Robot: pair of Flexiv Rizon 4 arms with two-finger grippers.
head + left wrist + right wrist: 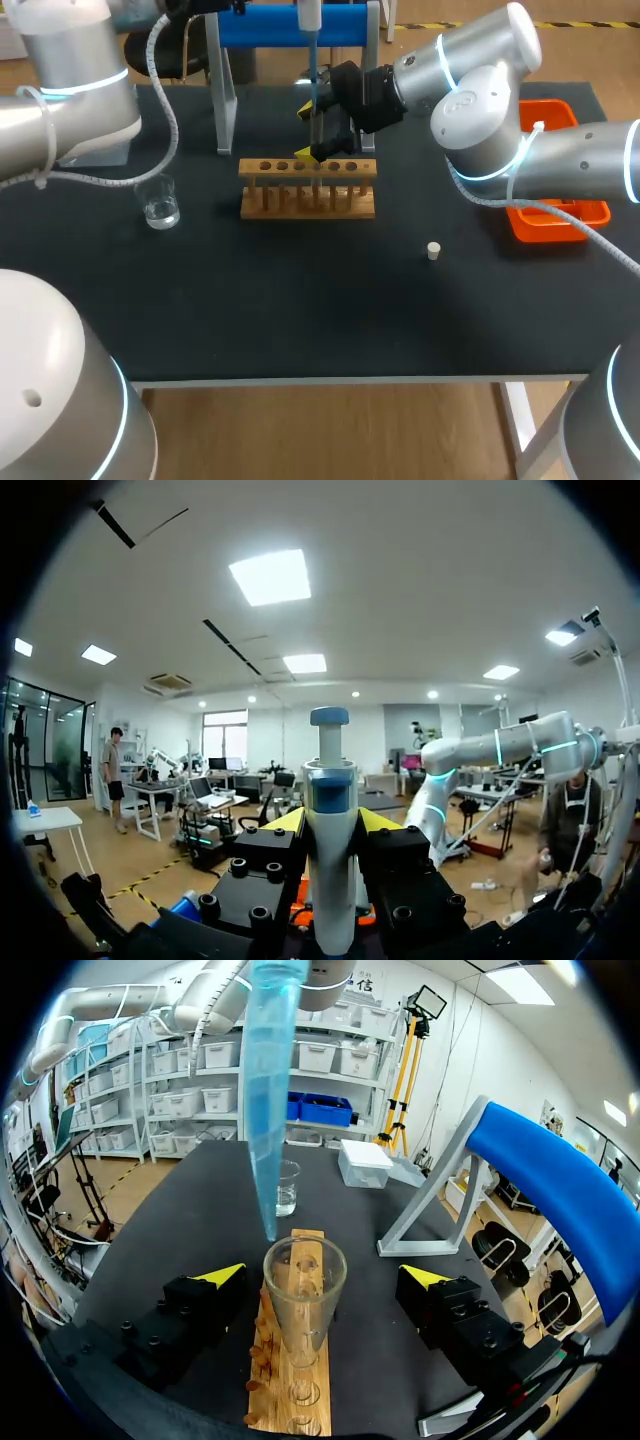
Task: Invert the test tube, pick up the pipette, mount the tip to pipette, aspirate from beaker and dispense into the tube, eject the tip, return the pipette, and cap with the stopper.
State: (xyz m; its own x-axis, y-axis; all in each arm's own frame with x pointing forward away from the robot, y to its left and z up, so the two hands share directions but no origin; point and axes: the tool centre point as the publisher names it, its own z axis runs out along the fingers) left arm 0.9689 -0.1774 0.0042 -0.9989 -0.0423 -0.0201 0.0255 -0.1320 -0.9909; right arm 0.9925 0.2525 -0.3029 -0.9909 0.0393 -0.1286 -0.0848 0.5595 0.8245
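- The pipette point(331, 865) is closest to the left wrist camera. The left end effector point(331, 822) pinches it from both sides. It looks like light, hard, smooth plastic, so the thick body is the best place to hold it, as here.
- The glass tube point(304, 1290) stands in the wooden rack point(297, 1405) with its open end up. The right end effector point(322, 1276) is spread wide, with one finger on each side of the tube, not touching it.
- The tube is thin glass. I think it could break or slip easily, so hold it gently near the top, above the rack.
- The blue tip point(270, 1110) hangs just above the tube's mouth. I guess it is thin plastic, so it should not bump the glass.
- Only the right wrist view shows how near the tip is to the mouth, and the gaps beside the tube.
- Only the head view shows the stopper point(433, 250). It lies on the tabletop point(300, 310), well to the right of the rack. The glass cup point(160, 205) sits to the left of the rack.
- Only the left wrist view shows the grip on the pipette.
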